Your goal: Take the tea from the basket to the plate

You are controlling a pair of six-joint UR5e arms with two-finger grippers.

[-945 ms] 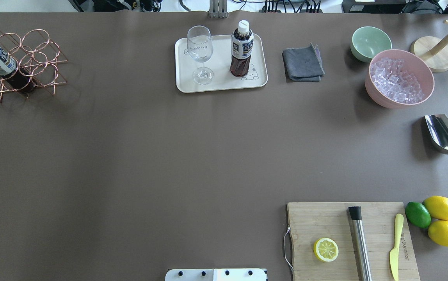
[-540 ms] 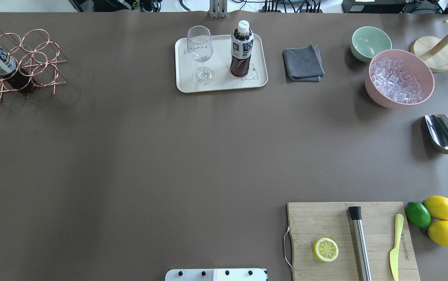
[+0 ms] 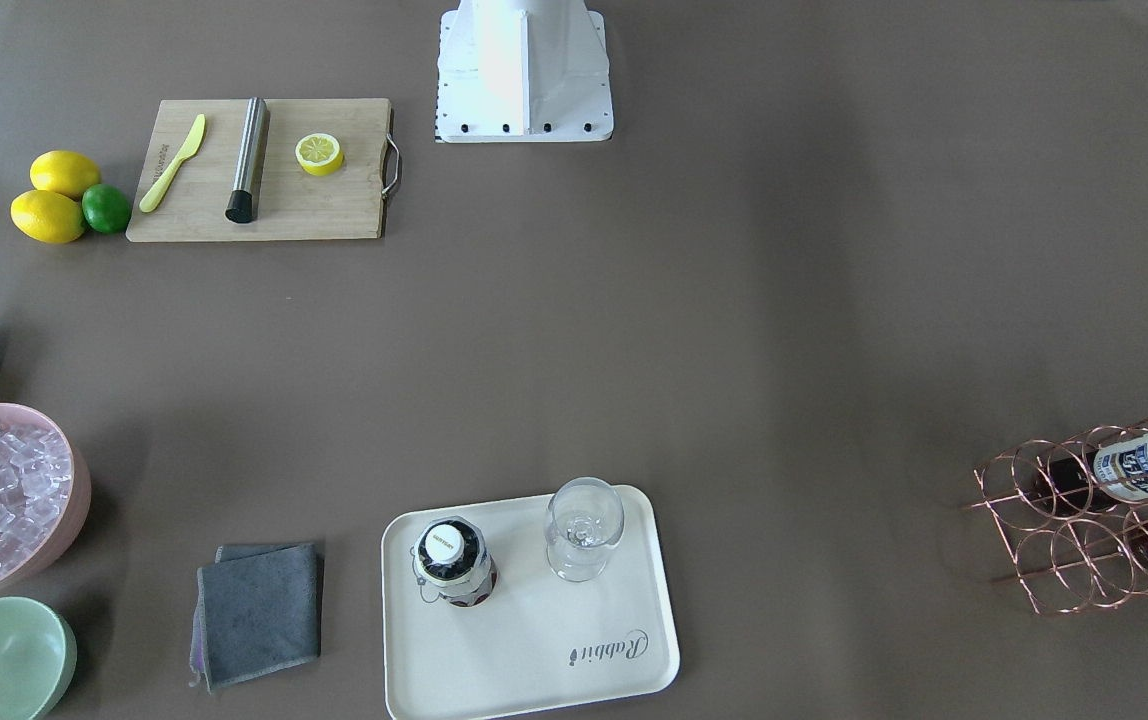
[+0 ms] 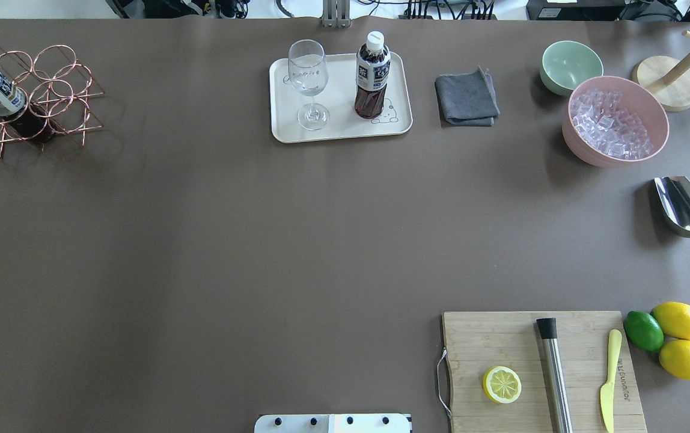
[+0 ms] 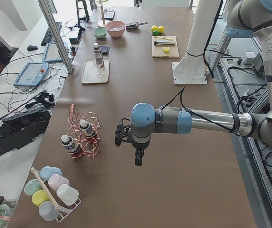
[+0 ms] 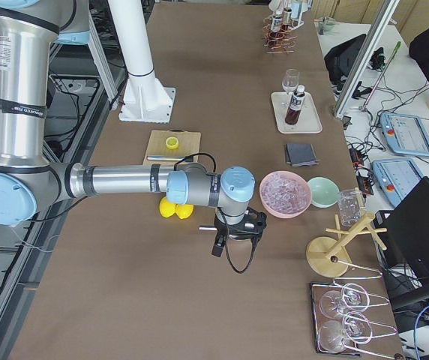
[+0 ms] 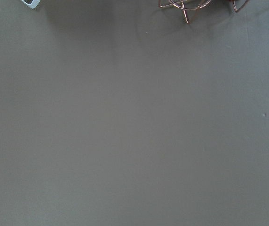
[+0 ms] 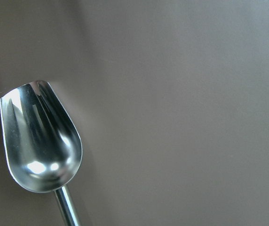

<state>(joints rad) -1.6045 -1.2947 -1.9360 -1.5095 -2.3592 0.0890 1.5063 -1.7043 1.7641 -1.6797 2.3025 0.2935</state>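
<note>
One tea bottle stands upright on the cream plate, next to a clear stemmed glass; it also shows in the front view. The copper wire basket sits at the table's far left and holds two more tea bottles. My left gripper hovers over bare table just right of the basket. My right gripper hovers near the pink ice bowl. Both show only in the side views, so I cannot tell whether they are open or shut.
A grey cloth, a green bowl, a pink bowl of ice and a steel scoop lie to the right. A cutting board carries a lemon half, a steel muddler and a knife, with whole citrus beside it.
</note>
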